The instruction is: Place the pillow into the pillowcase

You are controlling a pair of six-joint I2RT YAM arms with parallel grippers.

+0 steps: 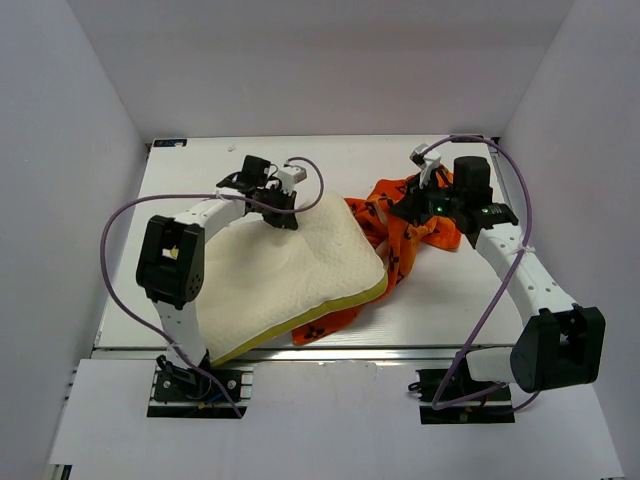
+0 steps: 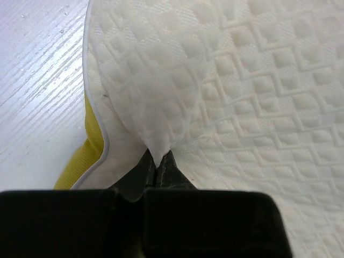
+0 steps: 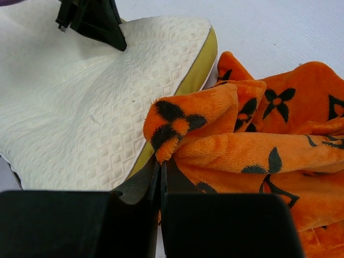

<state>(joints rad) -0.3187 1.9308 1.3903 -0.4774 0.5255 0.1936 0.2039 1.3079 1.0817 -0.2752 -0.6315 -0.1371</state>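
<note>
left wrist is showing the left gripper (image 2: 159, 159) pinching loose cover on the squashy pillow (image 2: 242, 80), right wrist the right gripper (image 3: 161, 164) clenching limp pillowcase (image 3: 252, 150).

From above we lose the pillowcase (image 1: 405, 250) where it lies under the pillow (image 1: 290, 270) and beneath the right arm (image 1: 520, 265), the left arm (image 1: 172, 262) hides the pillow's near left edge, and the wrist views crop the pillow at top and right and the pillowcase at right and bottom.
</note>
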